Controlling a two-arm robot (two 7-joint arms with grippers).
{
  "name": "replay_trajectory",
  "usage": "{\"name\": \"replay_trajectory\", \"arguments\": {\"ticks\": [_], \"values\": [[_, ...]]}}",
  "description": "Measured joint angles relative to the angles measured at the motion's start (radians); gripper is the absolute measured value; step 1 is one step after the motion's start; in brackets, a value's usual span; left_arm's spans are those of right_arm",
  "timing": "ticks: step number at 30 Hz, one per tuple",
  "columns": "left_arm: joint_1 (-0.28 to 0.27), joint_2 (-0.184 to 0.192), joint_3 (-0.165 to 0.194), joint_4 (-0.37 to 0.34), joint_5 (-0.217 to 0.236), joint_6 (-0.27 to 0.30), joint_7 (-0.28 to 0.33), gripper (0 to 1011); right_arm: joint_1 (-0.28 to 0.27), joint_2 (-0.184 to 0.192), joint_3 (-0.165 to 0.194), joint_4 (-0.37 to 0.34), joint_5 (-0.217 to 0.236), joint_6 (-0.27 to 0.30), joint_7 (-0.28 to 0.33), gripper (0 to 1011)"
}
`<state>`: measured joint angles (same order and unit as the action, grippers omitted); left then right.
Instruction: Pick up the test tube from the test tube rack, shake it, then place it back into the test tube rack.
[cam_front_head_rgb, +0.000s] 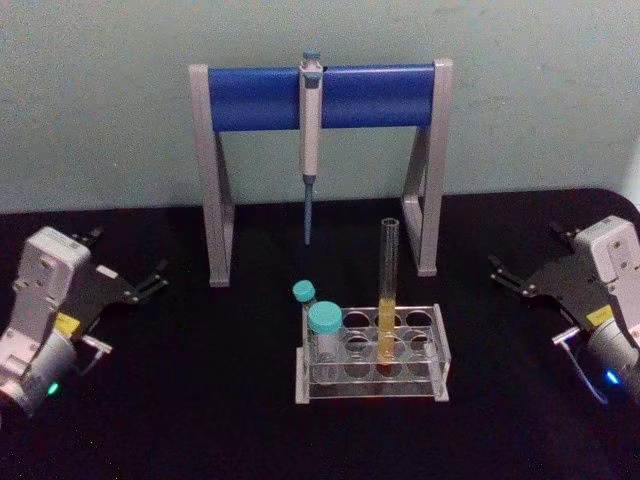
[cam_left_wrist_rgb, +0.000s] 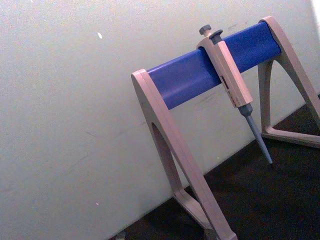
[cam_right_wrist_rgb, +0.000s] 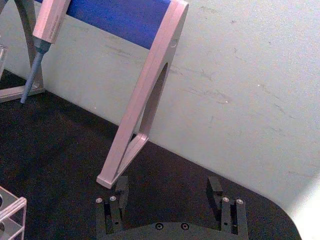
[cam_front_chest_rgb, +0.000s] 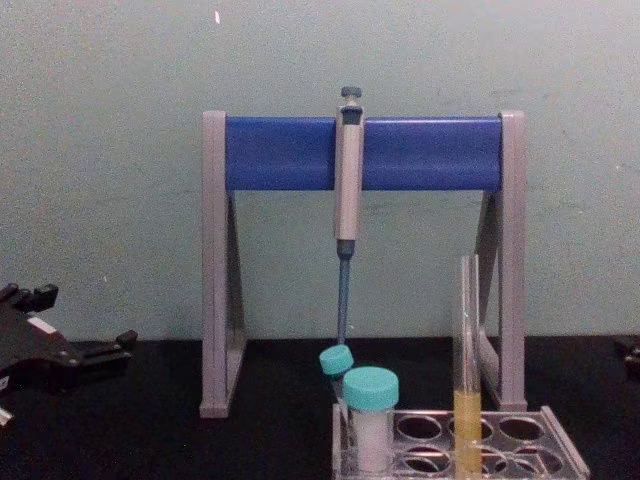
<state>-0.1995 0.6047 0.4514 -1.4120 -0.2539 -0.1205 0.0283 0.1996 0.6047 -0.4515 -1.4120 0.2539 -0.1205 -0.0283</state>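
The test tube (cam_front_head_rgb: 387, 285) stands upright in the test tube rack (cam_front_head_rgb: 440, 365) at the middle of the black table (cam_front_head_rgb: 200, 400), with yellow liquid in its lower part and two teal-capped vials (cam_front_head_rgb: 323, 320) at the rack's left end. The left gripper (cam_front_head_rgb: 128, 258) rests well off to the left and the right gripper (cam_front_head_rgb: 528, 252) well off to the right, each with fingers spread wide and holding nothing
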Motion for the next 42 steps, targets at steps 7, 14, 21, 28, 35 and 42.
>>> {"name": "replay_trajectory", "arguments": {"ticks": [7,14,21,28,35,42], "values": [[0.000,0.000,0.000,0.000,0.000,0.000,0.000,1010,0.000,0.000,0.000,0.000,0.000,0.000,0.000,1000],[0.000,0.000,0.000,0.000,0.000,0.000,0.000,1010,0.000,0.000,0.000,0.000,0.000,0.000,0.000,1000],[0.000,0.000,0.000,0.000,0.000,0.000,0.000,1010,0.000,0.000,0.000,0.000,0.000,0.000,0.000,1000],[0.000,0.000,0.000,0.000,0.000,0.000,0.000,1010,0.000,0.000,0.000,0.000,0.000,0.000,0.000,1000],[0.000,0.000,0.000,0.000,0.000,0.000,0.000,1009,0.000,0.000,0.000,0.000,0.000,0.000,0.000,1000],[0.000,0.000,0.000,0.000,0.000,0.000,0.000,1010,0.000,0.000,0.000,0.000,0.000,0.000,0.000,1000]]}}
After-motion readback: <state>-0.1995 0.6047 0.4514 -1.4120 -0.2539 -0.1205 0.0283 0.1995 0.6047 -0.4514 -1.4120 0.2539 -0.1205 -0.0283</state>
